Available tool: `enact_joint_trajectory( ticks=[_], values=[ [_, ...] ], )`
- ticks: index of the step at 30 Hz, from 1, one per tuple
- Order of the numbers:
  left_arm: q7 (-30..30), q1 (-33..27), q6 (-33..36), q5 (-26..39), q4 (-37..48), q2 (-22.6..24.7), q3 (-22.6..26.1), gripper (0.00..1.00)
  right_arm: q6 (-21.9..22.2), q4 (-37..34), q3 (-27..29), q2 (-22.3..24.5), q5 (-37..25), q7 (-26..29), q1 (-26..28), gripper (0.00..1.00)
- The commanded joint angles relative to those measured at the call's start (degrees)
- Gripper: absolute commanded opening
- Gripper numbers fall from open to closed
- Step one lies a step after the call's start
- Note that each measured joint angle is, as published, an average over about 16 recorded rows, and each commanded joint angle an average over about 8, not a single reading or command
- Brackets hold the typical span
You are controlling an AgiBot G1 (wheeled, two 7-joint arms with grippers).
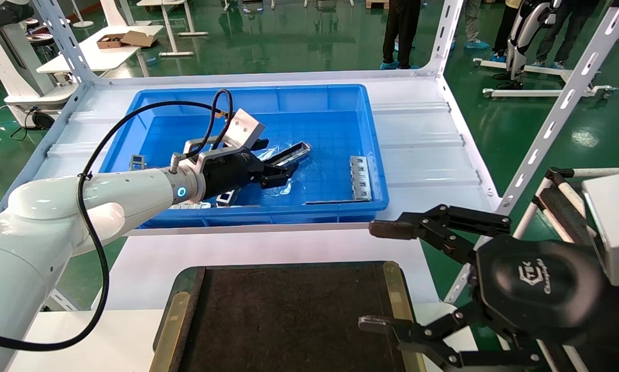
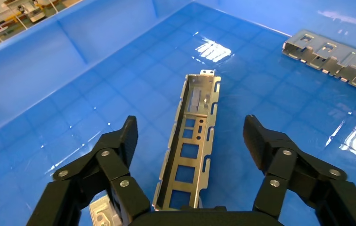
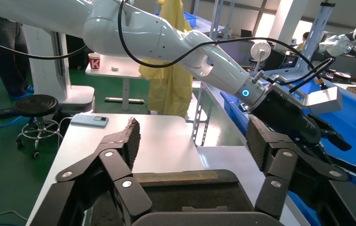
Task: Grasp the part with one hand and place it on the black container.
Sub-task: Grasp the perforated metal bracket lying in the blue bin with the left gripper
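The part (image 1: 295,152), a slim grey channel strip with rectangular cut-outs, lies on the floor of the blue bin (image 1: 247,216). In the left wrist view the part (image 2: 191,155) runs lengthwise between my fingers. My left gripper (image 1: 276,165) is open and reaches into the bin, low over the part's near end; its fingers (image 2: 124,139) stand apart on both sides without touching it. The black container (image 1: 289,315) with brass side strips lies at the table's front and also shows in the right wrist view (image 3: 181,193). My right gripper (image 1: 371,276) is open, empty, parked above the container's right edge.
A wider grey ladder-like strip (image 1: 360,178) lies by the bin's right wall and shows in the left wrist view (image 2: 331,59). More grey pieces (image 1: 136,163) lie at the bin's left and near wall. White perforated frame posts (image 1: 547,124) stand at the table's sides.
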Motion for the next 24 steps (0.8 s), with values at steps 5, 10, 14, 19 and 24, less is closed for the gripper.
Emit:
enact_joint_trajectory(
  ticks=[5, 10, 14, 19, 24],
  values=[
    [-0.25, 0.04, -0.41, -0.50, 0.69, 0.03, 0.64, 0.00, 0.00, 0.00, 0.00, 0.00, 0.00, 0.00, 0.00, 0.00],
    [-0.40, 0.22, -0.74, -0.98, 0.83, 0.05, 1.09, 0.00, 0.00, 0.00, -0.01, 0.00, 0.00, 0.00, 0.00, 0.00],
    [-0.67, 0.43, -1.13, -1.45, 0.91, 0.10, 1.41, 0.00, 0.00, 0.00, -0.01, 0.00, 0.00, 0.00, 0.00, 0.00],
    [-1.09, 0.71, -1.62, -2.14, 0.82, 0.14, 1.80, 0.00, 0.00, 0.00, -0.01, 0.00, 0.01, 0.00, 0.00, 0.00],
    [-1.32, 0.47, -0.73, -4.00, -0.09, -0.10, 1.38, 0.00, 0.00, 0.00, -0.01, 0.00, 0.01, -0.01, 0.00, 0.00]
  ],
)
